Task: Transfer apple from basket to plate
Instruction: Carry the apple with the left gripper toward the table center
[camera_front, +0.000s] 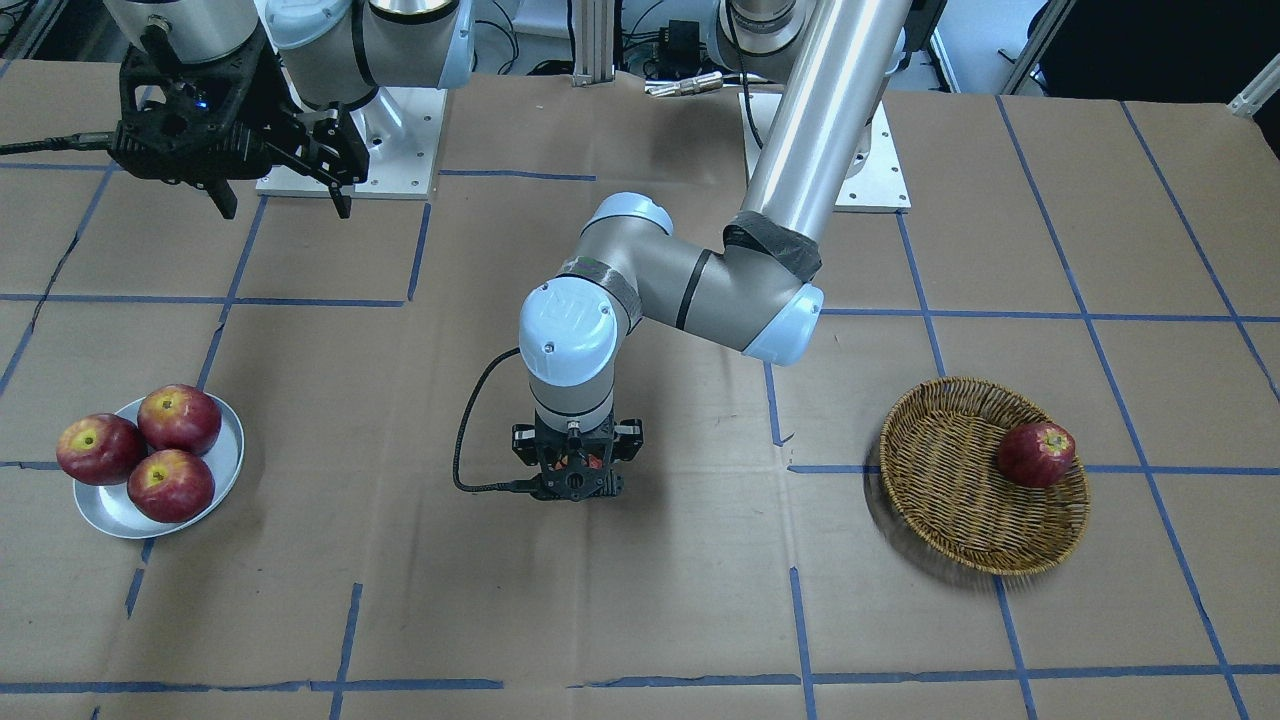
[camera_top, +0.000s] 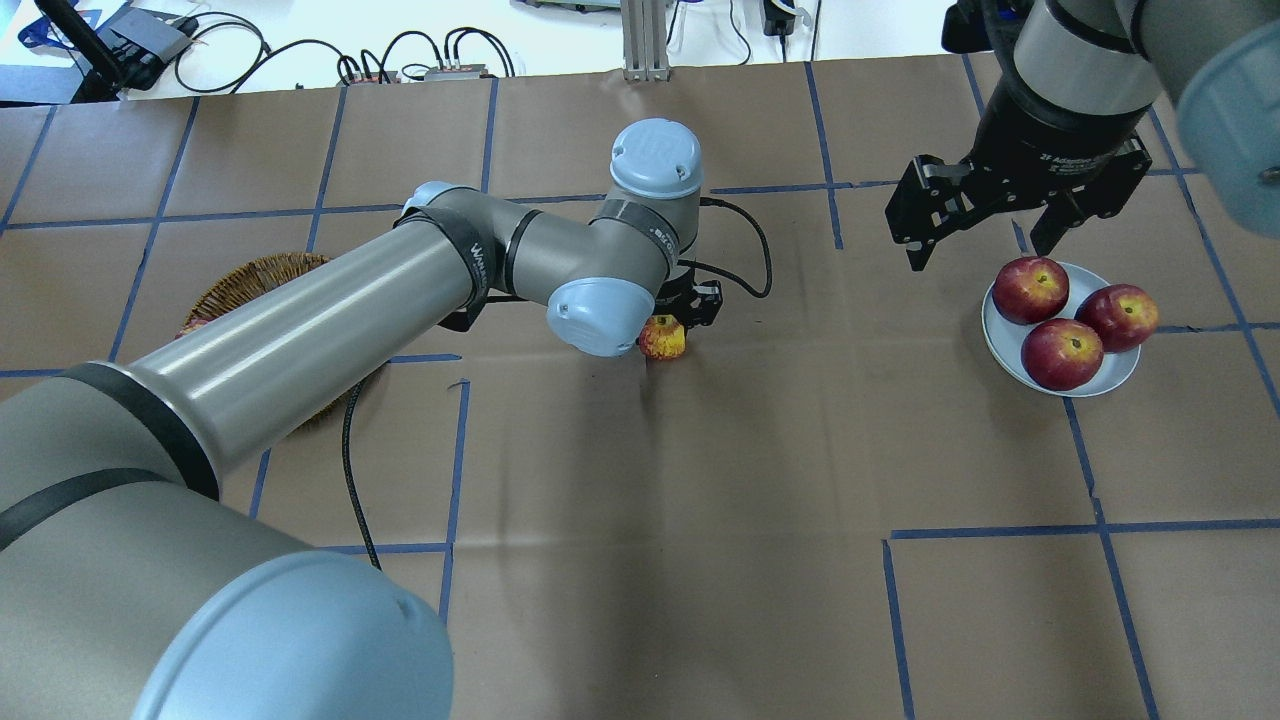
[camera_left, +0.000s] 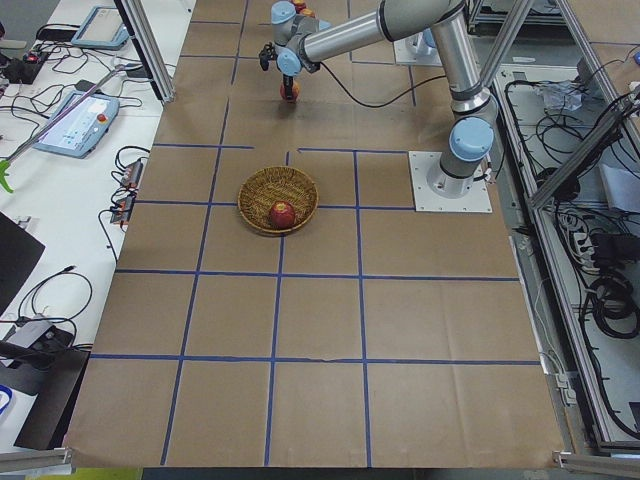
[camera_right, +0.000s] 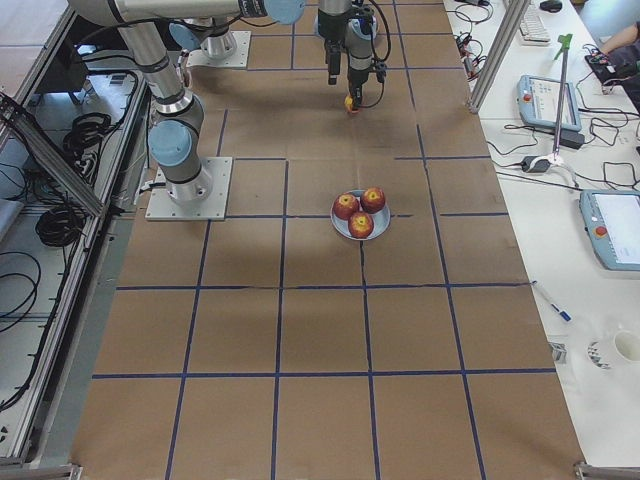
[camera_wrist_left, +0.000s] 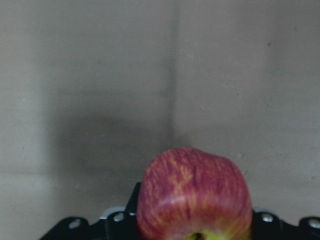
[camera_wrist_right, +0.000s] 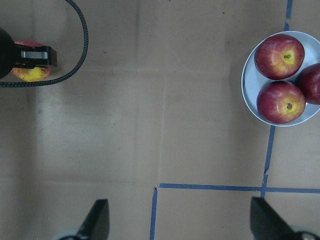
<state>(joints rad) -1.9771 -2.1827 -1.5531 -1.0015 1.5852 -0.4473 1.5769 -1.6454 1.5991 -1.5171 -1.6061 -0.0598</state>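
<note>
My left gripper (camera_front: 578, 478) is shut on the apple (camera_top: 663, 338), a red, orange-streaked fruit with a yellow patch at its stem. It holds the apple low over the middle of the table; the left wrist view shows the apple (camera_wrist_left: 195, 195) filling the bottom centre. The wicker basket (camera_front: 950, 500) lies well off to my left and holds one dark red apple (camera_front: 1036, 454). The metal plate (camera_top: 1110, 378) lies to my right with three dark red apples (camera_top: 1062, 352). My right gripper (camera_top: 978, 250) is open and empty, hovering high above the table.
The left arm's black cable (camera_top: 350, 470) trails across the brown paper. Blue tape lines grid the table. The stretch of paper between the held apple and the plate (camera_wrist_right: 246, 75) is bare.
</note>
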